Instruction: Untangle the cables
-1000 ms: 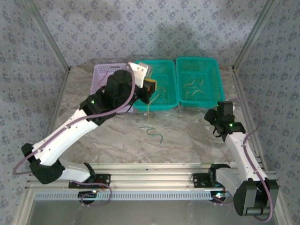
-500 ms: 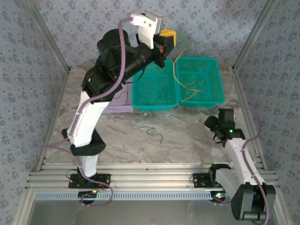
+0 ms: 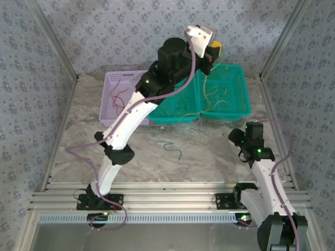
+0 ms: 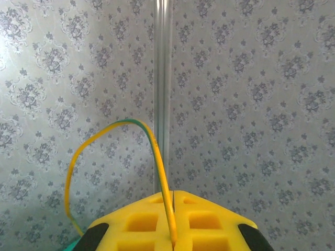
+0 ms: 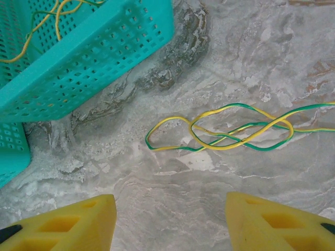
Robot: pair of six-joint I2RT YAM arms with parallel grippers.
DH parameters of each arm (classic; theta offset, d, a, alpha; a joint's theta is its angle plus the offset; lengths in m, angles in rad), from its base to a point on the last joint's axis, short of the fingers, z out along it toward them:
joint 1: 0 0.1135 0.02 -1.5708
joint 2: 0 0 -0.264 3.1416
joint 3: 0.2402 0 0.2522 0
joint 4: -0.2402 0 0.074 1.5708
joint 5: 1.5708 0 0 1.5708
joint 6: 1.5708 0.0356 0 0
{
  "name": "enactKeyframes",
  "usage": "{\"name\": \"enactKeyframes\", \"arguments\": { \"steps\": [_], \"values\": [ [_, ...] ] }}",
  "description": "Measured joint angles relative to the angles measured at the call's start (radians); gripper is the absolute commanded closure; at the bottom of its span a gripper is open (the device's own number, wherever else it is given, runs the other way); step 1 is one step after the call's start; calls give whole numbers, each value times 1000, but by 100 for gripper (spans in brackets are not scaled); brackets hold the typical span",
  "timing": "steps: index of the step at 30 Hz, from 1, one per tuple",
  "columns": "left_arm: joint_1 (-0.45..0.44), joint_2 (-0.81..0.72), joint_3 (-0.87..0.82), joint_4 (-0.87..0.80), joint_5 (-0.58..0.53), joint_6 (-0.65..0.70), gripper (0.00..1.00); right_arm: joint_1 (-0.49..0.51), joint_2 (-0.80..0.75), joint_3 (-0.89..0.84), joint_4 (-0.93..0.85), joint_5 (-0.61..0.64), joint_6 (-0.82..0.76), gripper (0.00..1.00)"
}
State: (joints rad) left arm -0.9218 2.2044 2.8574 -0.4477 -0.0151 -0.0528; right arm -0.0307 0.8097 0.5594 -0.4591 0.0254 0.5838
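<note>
Start at the left: the purple basket (image 3: pixel 107 86) holds the red wires (image 3: pixel 119 97), already apart from the rest. On the bare bench (image 3: pixel 209 157) in front of the middle teal basket (image 3: pixel 172 120) lies a thin green wire (image 3: pixel 171 148), loose and curled. Your left gripper (image 3: pixel 214 52) is raised high over the right teal basket (image 3: pixel 226 115). In the wrist view its jaws (image 4: pixel 174 209) are together, clamped on a yellow-green wire (image 4: pixel 156 154) that arches up and flops over. From above, that wire's tail (image 3: pixel 203 91) hangs towards the basket, where more yellowish strands lie. Treat these wires as nearly weightless and limp, though springy enough to keep a curl. They will likely slide through a weak pinch and drag neighbours along if snagged. Your right gripper (image 3: pixel 238 138) hangs low over the bench with its jaws (image 5: pixel 167 225) wide apart. Just ahead of it lies a twist of yellow-green striped strands, looped around each other beside the basket wall. Pinch one strand at a free loop or end away from the crossings, not on the knot, and pull slowly so the other slips out.
</note>
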Motion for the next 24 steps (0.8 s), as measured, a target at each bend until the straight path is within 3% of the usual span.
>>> {"name": "enactKeyframes", "arguments": {
  "steps": [13, 24],
  "values": [
    [42, 51, 0, 350, 31, -26, 100, 0, -42, -29, 0, -24, -16, 42],
    [116, 270, -40, 601, 50, -167, 100, -1, -83, -40, -1, -26, -31, 43]
  ]
}}
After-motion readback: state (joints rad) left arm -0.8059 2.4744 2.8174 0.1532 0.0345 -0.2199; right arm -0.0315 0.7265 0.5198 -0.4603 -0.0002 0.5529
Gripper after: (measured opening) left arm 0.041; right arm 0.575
